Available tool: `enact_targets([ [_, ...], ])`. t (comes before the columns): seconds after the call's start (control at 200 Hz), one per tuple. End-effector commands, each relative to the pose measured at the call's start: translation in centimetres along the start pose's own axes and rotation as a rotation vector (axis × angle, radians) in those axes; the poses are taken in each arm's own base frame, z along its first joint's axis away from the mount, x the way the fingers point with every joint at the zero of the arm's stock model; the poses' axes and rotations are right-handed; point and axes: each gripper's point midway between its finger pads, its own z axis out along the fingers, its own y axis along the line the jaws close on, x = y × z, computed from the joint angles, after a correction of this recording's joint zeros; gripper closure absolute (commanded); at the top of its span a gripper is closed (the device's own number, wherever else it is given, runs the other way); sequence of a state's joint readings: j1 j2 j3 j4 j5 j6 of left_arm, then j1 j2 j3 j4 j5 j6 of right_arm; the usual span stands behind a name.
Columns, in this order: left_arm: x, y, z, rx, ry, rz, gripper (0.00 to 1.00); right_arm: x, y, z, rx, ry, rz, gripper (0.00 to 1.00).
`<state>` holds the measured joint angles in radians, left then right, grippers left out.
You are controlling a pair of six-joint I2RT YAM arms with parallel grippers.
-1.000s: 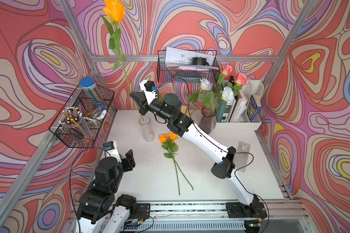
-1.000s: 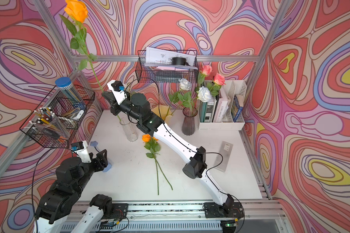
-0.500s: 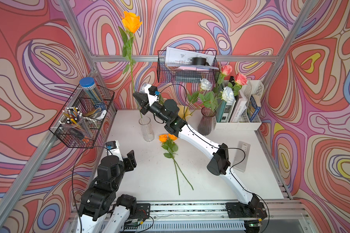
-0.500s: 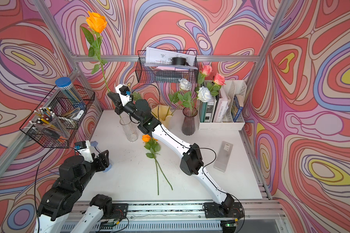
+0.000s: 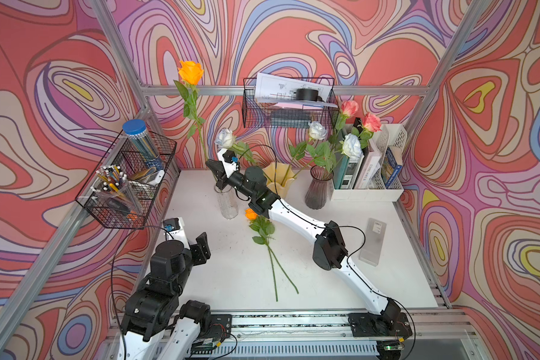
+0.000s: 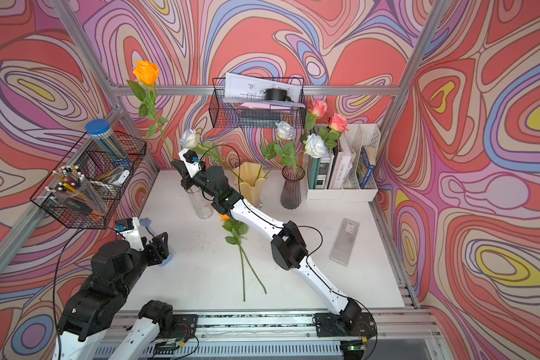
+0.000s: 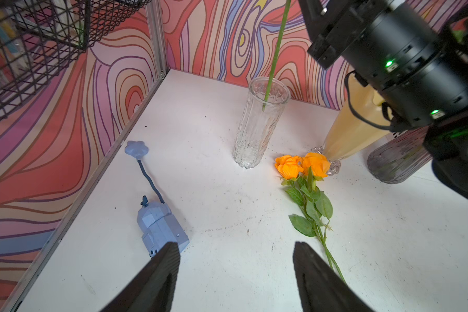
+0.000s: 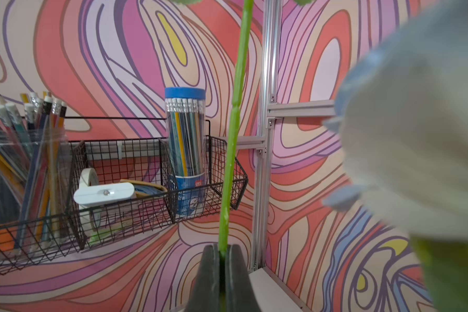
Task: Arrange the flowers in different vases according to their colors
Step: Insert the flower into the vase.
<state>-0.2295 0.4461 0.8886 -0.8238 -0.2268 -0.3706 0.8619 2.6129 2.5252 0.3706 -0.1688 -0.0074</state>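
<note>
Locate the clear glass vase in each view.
In a top view: clear glass vase stands left of centre.
In a top view: the vase, likewise left of centre.
Left wrist: the vase, upper middle.
Right wrist: not in view.
Shared landmark: held orange rose's green stem.

Top views: two side-by-side eyes high over the front of the table [image 5: 325, 274], looking down toward the back wall [image 5: 293, 46]; far off, the clear vase [image 5: 227, 202] small.
Left wrist view: low over the table in front of the clear vase [image 7: 257, 129], facing it, near.
Right wrist view: just above the clear vase, facing the wire basket [image 8: 119, 218], very near a green stem [image 8: 233, 148].
Shared: the vase in both top views and the left wrist view; the basket [image 6: 85, 199] in both top views and the right wrist view.
</note>
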Motion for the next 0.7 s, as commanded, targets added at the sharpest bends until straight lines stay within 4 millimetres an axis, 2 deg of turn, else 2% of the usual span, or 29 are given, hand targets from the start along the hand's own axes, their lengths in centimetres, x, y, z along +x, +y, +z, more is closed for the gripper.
enact_targets([
  [0.0, 0.4, -0.1, 0.5, 0.000, 0.017, 0.006, 0.28, 1.4, -0.8, -0.3, 0.021, 0.014, -0.030, 1.00],
  [0.145, 0.3, -0.1, 0.6, 0.000, 0.017, 0.009, 0.28, 2.8, -0.7, -0.9, 0.022, 0.062, -0.042, 1.00],
  [0.195, 0.4, -0.1, 0.6, 0.000, 0.018, 0.010, 0.28, 2.7, -0.4, -1.4, 0.012, 0.065, -0.040, 1.00],
  [0.28, 0.4, -0.1, 0.4, 0.003, 0.013, 0.007, 0.28, 2.7, 0.0, -2.6, 0.012, 0.079, -0.033, 0.68],
  [0.32, 0.3, -0.1, 0.4, 0.005, 0.007, 0.005, 0.28, 2.4, 0.1, -3.2, 0.015, 0.090, -0.030, 0.58],
  [0.581, 0.3, -0.4, 0.4, 0.020, 0.004, 0.002, 0.28, -1.0, 1.6, -6.8, 0.035, 0.113, -0.030, 0.33],
  [0.696, 0.3, -0.5, 0.4, 0.027, 0.007, 0.001, 0.28, -2.6, 2.3, -8.6, 0.034, 0.114, -0.009, 0.32],
])
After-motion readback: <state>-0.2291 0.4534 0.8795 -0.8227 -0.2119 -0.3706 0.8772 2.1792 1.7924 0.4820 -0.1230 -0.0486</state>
